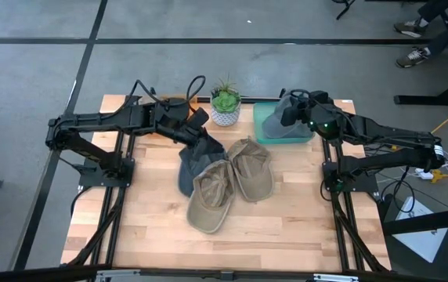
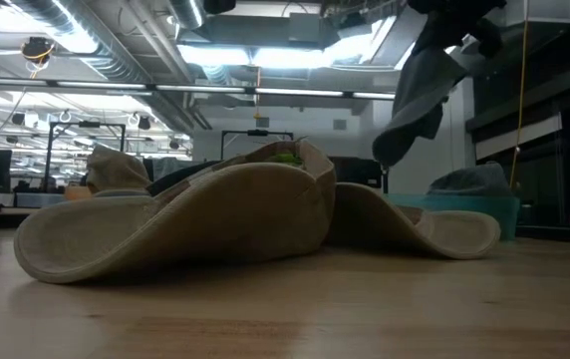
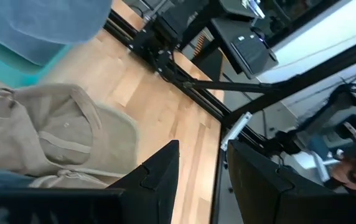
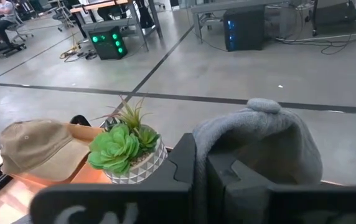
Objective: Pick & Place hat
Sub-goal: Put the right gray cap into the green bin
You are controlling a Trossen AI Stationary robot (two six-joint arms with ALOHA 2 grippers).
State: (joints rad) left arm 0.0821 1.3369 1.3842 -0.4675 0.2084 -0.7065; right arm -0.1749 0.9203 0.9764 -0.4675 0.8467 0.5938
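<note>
grey hat (image 1: 289,117) pinched in right end effector (image 1: 293,111), hanging over teal bin (image 1: 261,133). left end effector (image 1: 196,125) fingers spread, above dark hat (image 1: 196,160); two tan hats (image 1: 232,180) just beyond on wooden surface (image 1: 287,227).

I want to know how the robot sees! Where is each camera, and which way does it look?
High view: sits above, looking straight down at the table, both arms, the caps and the plant.
Low view: sits at table height, looking level across two tan caps at a grey hat hanging from an arm above.
Left wrist view: rides the left arm, looking past the left tool at a tan cap.
Right wrist view: rides the right arm, looking past the right tool, which grips the grey hat.
Shared: high and right wrist views both show the plant.
</note>
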